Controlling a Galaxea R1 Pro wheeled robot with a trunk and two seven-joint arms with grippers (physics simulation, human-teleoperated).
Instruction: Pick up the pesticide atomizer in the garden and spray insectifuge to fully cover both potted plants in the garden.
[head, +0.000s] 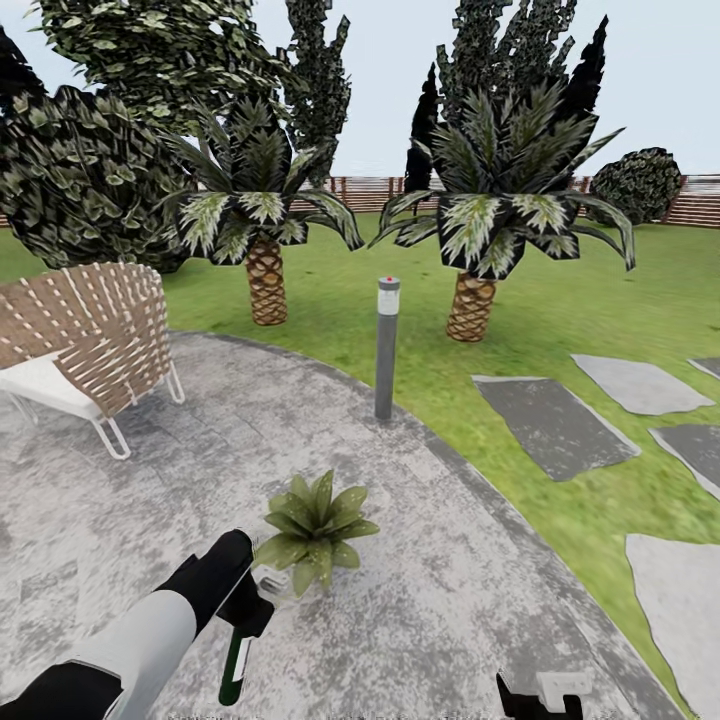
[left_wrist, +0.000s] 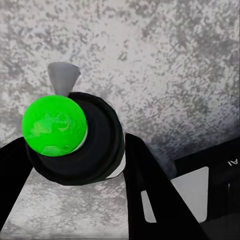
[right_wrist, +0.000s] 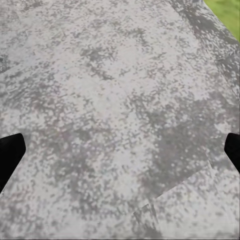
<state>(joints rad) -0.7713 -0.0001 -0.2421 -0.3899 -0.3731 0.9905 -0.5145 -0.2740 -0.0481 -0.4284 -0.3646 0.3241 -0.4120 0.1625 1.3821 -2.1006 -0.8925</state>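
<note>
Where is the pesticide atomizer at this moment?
In the head view, the pesticide atomizer is low on the left, held by the left gripper above the paved patio, just beside the potted plant.

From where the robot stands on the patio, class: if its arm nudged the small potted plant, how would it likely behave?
The potted plant would probably tip readily: its leaf rosette spreads wider than the tiny pot beneath. It likely feels light for its size. On the flat patio it might slide before toppling.
</note>
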